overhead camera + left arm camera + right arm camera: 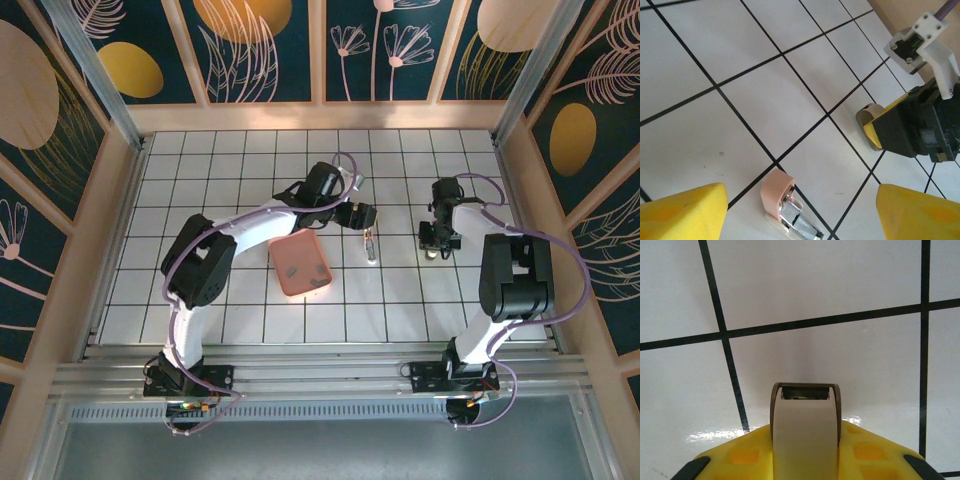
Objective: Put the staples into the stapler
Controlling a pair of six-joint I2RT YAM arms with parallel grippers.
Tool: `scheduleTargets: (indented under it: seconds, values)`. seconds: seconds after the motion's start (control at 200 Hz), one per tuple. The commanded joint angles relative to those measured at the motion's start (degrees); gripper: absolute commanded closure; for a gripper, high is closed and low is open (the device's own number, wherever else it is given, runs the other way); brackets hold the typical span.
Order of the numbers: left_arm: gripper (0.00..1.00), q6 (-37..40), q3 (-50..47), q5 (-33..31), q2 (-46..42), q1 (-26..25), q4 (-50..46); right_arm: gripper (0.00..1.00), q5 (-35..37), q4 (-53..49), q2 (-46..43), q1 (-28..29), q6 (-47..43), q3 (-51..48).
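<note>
stapler [789, 212] is lying flat on the white gridded table [200, 170], bottom middle of the left wrist view, pink end up-frame with a shiny metal channel showing; in the top view it's just right of centre, near the salmon tray [300, 255] but not touching it; left gripper [362, 216] sits just above it in frame, yellow fingers [685, 212] spread wide, holding nothing; right gripper [437, 243] is further right, clamped on a small beige strip [805, 435] with a brown edge; can't tell if that's the staples
</note>
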Motion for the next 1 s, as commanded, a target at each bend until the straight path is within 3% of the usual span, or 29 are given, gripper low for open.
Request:
scheduleTargets:
  seconds: [0.0, 0.095, 0.23, 0.556, 0.771, 0.996]
  values:
    - [0.23, 0.77, 2.92, 2.47, 2.25, 0.40, -1.51, 0.68, 2.03, -1.85, -1.04, -0.27, -2.17, 0.15]
    - [0.23, 1.13, 3.82, 2.63, 3.34, 0.43, -1.51, 0.55, 1.19, -1.90, -2.83, -0.27, -1.47, 0.08]
    - [0.23, 2.34, 5.90, 2.03, 6.01, 0.45, -3.45, 0.52, -1.72, -2.04, -8.37, -0.25, 0.90, 0.08]
    - [0.25, 2.84, 9.08, 5.82, 10.31, 0.41, -2.45, 0.59, -21.58, 9.15, -22.88, 1.88, 19.73, -11.03]
    - [0.26, 2.41, 8.98, 8.29, 10.89, 0.40, -1.60, 0.66, -27.23, 23.87, -25.21, 8.95, 34.99, -22.19]
    - [0.27, 1.79, 8.51, 9.91, 10.78, 0.46, -0.81, 0.66, -29.43, 35.55, -21.61, 12.03, 43.16, -28.18]
